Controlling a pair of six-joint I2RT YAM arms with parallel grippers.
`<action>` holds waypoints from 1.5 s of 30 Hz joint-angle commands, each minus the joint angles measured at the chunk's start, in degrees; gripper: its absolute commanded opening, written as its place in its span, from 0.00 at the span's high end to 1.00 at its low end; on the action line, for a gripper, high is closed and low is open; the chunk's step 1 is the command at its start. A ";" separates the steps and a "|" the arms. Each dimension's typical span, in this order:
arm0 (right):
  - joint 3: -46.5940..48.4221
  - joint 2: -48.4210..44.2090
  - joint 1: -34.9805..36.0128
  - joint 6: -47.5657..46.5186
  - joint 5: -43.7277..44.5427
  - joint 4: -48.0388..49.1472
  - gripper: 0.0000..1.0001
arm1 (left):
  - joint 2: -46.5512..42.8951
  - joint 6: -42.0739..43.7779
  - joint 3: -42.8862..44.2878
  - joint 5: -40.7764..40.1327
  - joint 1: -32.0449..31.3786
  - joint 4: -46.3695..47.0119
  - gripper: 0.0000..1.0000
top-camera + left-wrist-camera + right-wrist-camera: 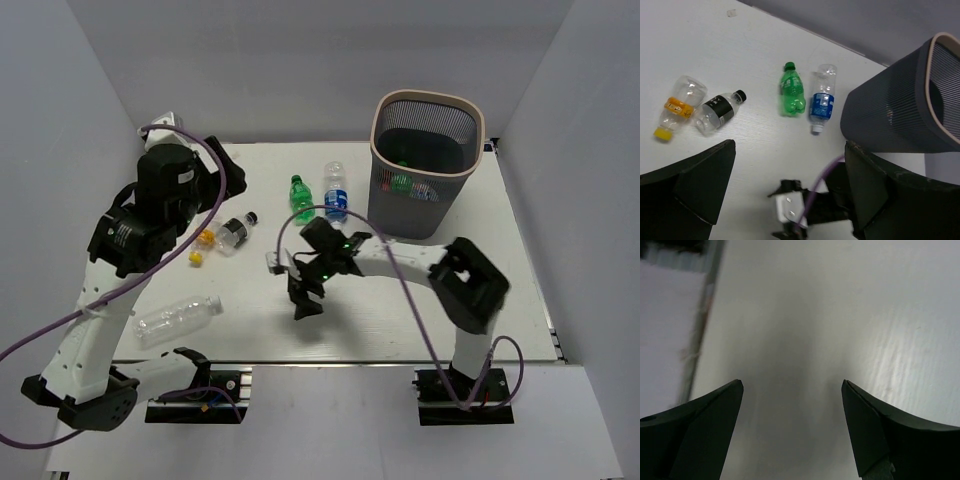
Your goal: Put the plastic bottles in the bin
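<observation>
Several plastic bottles lie on the white table: a green one (301, 197) (791, 95), a clear one with a blue label (336, 193) (822, 100), a black-labelled one (235, 229) (717, 111), an orange-labelled one with a yellow cap (205, 241) (677, 106), and a clear one (177, 318) near the front left. The bin (425, 165) (900, 115) stands at the back right, with green showing through its mesh. My left gripper (222, 178) (790, 185) hangs open, high above the table. My right gripper (303, 298) (792, 385) is open low over bare table, holding nothing.
The right arm (400, 262) stretches leftward across the middle of the table, its purple cable (822, 175) arching over it. The table's front edge (700, 330) shows at the left of the right wrist view. White walls enclose the table on three sides.
</observation>
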 commanded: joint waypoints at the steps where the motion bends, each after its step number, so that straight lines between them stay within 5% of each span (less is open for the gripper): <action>1: 9.27 7.11 2.85 11.88 10.89 11.05 0.15 | -3.07 0.11 2.80 3.01 -0.25 0.81 0.01; 7: 24.64 19.18 6.90 13.03 12.66 10.79 0.15 | -1.93 0.90 3.05 3.63 0.28 0.81 0.01; 17: 36.96 29.82 13.76 8.73 14.68 8.68 0.12 | -1.48 0.90 2.36 5.91 0.28 1.86 0.01; 30: 45.41 37.73 14.29 6.44 19.17 8.76 0.11 | -4.48 -1.30 -1.86 7.05 0.28 1.86 0.01; 45: 41.97 35.01 15.87 4.50 16.70 11.05 0.12 | -5.53 -2.97 -5.28 8.11 0.28 2.48 0.01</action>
